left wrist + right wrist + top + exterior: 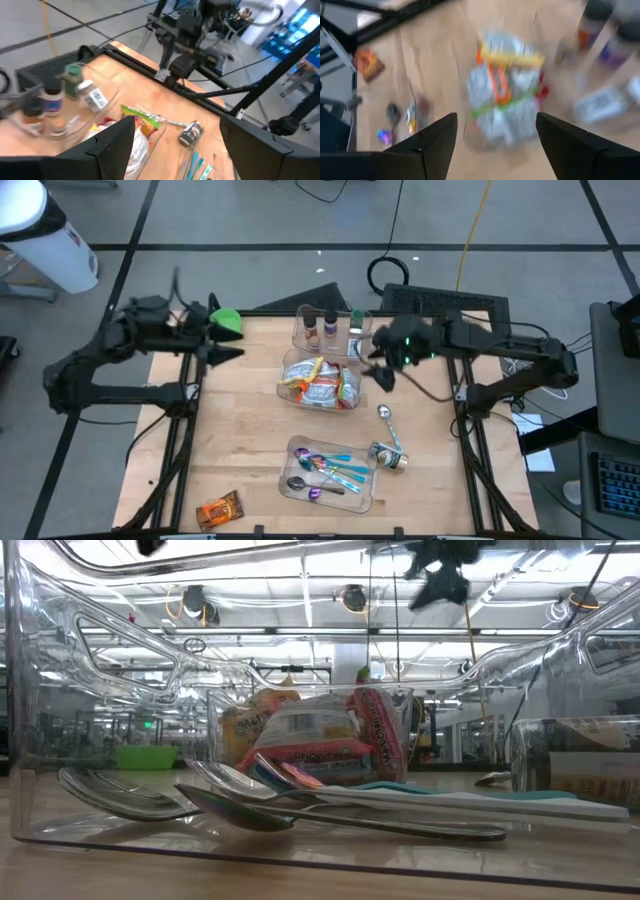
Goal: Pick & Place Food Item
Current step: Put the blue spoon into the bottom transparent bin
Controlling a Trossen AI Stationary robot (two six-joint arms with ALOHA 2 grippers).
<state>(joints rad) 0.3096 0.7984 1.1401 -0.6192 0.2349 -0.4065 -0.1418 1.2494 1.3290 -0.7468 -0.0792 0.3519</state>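
A clear bin (320,383) in the middle of the table holds several food packets (505,90), white, orange and yellow. It also shows in the low view as the clear bin (310,735). An orange snack packet (218,510) lies flat near the front left corner. My left gripper (228,348) hovers open above the table's far left part, left of the bin. My right gripper (382,372) hovers open just right of the bin. Both wrist views show nothing between the fingers of my left gripper (175,150) or my right gripper (495,145).
A clear container of spice bottles (325,330) stands behind the bin. A green bowl (228,320) sits at the far left. A clear tray of spoons (325,470) lies near the front. A loose spoon (385,415) and a small silver can (390,458) lie at the right.
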